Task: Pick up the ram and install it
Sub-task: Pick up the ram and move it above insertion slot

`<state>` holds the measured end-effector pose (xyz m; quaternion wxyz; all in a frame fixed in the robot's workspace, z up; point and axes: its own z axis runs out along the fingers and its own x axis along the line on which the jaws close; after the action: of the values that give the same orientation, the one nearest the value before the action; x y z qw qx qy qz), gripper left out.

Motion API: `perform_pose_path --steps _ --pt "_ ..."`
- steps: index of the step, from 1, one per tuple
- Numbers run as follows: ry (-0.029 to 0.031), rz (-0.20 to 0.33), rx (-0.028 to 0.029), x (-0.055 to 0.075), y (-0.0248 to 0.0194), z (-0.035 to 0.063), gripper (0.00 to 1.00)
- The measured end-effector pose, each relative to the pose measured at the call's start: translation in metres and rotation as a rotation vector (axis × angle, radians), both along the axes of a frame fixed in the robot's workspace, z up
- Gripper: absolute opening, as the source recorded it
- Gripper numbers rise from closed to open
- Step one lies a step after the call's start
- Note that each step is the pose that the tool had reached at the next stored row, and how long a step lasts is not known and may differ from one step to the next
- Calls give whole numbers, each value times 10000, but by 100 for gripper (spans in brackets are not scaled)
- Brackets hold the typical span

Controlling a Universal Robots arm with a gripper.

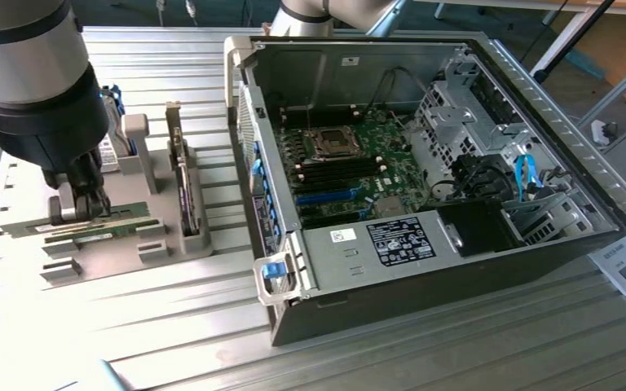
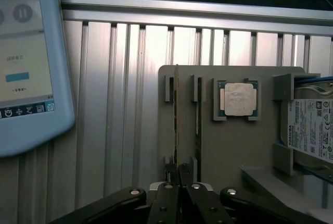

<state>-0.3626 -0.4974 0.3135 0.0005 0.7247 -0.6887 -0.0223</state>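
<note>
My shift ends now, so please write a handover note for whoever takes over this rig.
Gripper: closed on the thin green ram stick, just above the flat grey holder tray.
Ram: on edge just above its tray slot, lifted.
Done: the grasp, apparently.
Left: installing it in the open black computer case.

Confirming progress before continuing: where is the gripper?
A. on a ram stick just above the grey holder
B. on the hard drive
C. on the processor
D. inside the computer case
A: the gripper is shut on a ram stick lifted just above the grey holder, outside the computer case.
</note>
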Motion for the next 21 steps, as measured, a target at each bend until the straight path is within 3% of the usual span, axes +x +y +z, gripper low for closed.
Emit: perform_pose_path --steps 21 --pt "0 0 3 1 0 370 12"
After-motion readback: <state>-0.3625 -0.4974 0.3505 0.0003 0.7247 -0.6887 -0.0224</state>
